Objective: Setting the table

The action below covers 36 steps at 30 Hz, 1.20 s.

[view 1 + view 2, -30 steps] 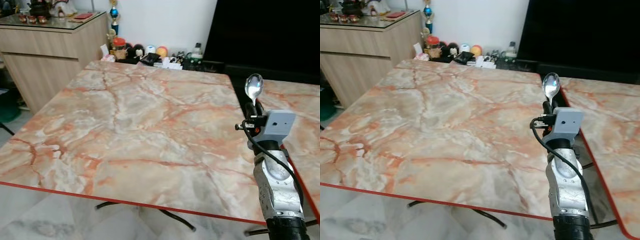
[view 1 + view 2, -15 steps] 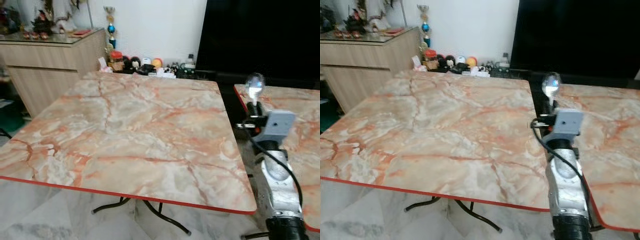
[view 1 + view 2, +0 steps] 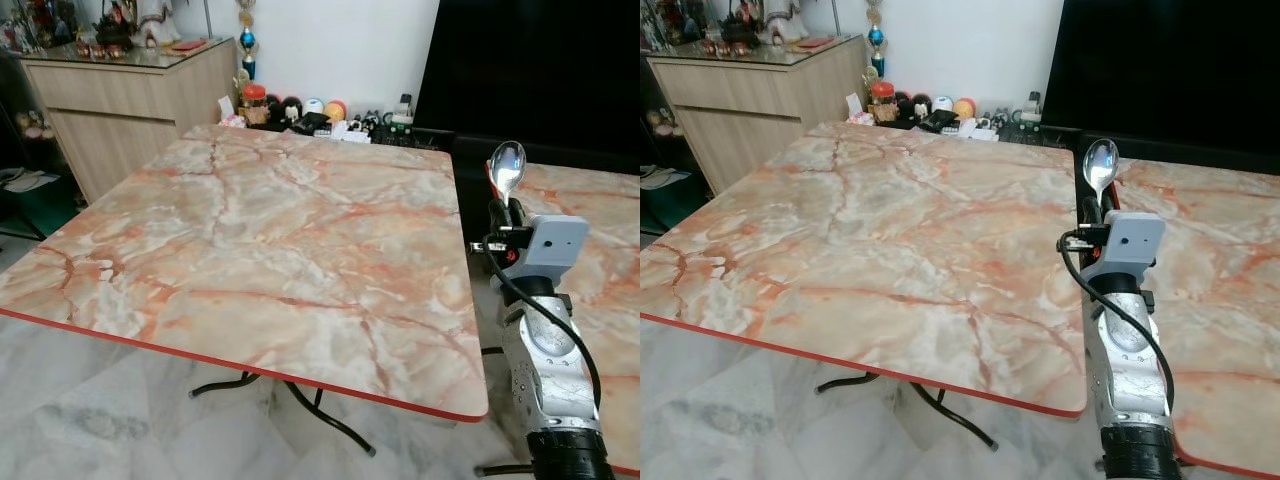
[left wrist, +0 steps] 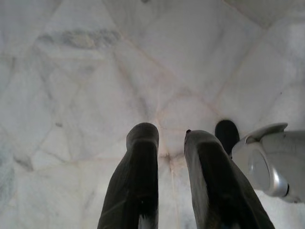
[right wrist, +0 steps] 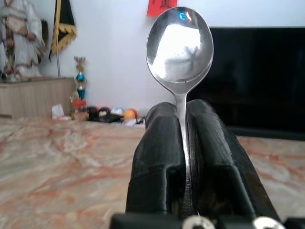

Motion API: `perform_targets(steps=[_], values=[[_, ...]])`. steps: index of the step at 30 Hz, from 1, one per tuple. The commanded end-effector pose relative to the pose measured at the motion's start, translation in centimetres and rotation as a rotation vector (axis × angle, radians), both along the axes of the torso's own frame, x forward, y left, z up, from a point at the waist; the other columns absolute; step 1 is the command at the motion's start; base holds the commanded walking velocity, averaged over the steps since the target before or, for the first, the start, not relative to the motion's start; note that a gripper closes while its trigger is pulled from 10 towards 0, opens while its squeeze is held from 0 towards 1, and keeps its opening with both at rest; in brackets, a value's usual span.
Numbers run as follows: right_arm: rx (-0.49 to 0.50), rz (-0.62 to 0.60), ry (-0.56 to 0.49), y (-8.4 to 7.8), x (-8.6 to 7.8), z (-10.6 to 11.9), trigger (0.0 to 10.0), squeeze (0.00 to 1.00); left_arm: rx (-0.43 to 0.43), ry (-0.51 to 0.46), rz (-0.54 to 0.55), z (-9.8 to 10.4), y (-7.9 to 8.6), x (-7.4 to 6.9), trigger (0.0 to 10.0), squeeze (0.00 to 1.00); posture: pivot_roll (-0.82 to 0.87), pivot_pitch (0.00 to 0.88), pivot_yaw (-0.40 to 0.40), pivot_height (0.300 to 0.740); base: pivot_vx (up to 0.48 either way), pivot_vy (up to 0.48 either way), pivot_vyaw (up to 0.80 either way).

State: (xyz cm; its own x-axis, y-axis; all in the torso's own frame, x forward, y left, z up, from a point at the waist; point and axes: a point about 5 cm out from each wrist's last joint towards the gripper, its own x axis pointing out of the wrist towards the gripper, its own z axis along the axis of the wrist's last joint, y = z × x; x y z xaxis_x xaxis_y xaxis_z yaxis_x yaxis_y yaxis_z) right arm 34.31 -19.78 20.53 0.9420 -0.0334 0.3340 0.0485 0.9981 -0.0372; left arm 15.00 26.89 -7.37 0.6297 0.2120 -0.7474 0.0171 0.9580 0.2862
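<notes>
The spoon (image 5: pixel 180 45) stands upright in the right hand (image 5: pixel 182 126), bowl uppermost and its handle pinched between the two black fingers (image 5: pixel 157 157), which are closed tight against the metal with no gap on either side. The bowl rises clear above the fingertips; the rest of the handle runs down between the fingers and is hidden there.

That hand is raised in the gap between two marble-patterned tops. The larger surface (image 3: pixel 260 230) lies to its left, its near right corner just beside the wrist; a second surface (image 3: pixel 1220 270) lies to its right. I see no plate or any other setting on either, so where the spoon belongs is a matter of judgement; I take the second one as the target.

The step in hand, as I read it, is carrying the spoon over and laying it down. To do it well, the hand should travel right over the red edge (image 3: pixel 240 365) before it descends, so the wrist does not catch the rim. The spoon must go from upright to lying flat, so the wrist should tip forward until the handle is near level and the bowl is close to the marble. Only then should the fingers part; released from height, a steel spoon would bounce and slide on this hard top.

The left hand (image 4: pixel 169 143) hangs idle over the pale tiled floor (image 4: pixel 95 71), its fingers slightly apart and holding nothing.
</notes>
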Motion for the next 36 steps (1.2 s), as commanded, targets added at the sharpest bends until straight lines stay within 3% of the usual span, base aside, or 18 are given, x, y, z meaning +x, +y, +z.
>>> perform_targets(steps=[1,5,15,36], values=[[0.001,-0.017,-0.017,-0.46,0.11,0.75,10.0,0.00,-0.007,0.015,-0.005,-0.26,-0.46,-0.17,10.0,0.00,0.06,0.044,-0.036,0.740,0.000,0.000,0.00],[-0.002,-0.014,-0.024,-0.24,0.25,0.97,10.0,0.00,0.000,0.014,0.002,-0.19,-0.30,-0.06,10.0,0.00,0.06,0.061,-0.035,0.740,0.000,0.000,0.00],[0.000,-0.024,-0.026,-0.41,0.25,1.07,10.0,0.00,-0.003,0.011,0.011,-0.17,-0.33,0.03,10.0,0.00,0.06,0.080,-0.032,0.740,0.000,-0.480,0.00],[-0.001,-0.036,-0.035,-0.53,0.27,1.40,10.0,0.00,-0.003,0.020,0.014,-0.28,-0.24,-0.29,10.0,0.00,0.05,0.100,-0.027,0.740,0.000,-0.069,0.00]])
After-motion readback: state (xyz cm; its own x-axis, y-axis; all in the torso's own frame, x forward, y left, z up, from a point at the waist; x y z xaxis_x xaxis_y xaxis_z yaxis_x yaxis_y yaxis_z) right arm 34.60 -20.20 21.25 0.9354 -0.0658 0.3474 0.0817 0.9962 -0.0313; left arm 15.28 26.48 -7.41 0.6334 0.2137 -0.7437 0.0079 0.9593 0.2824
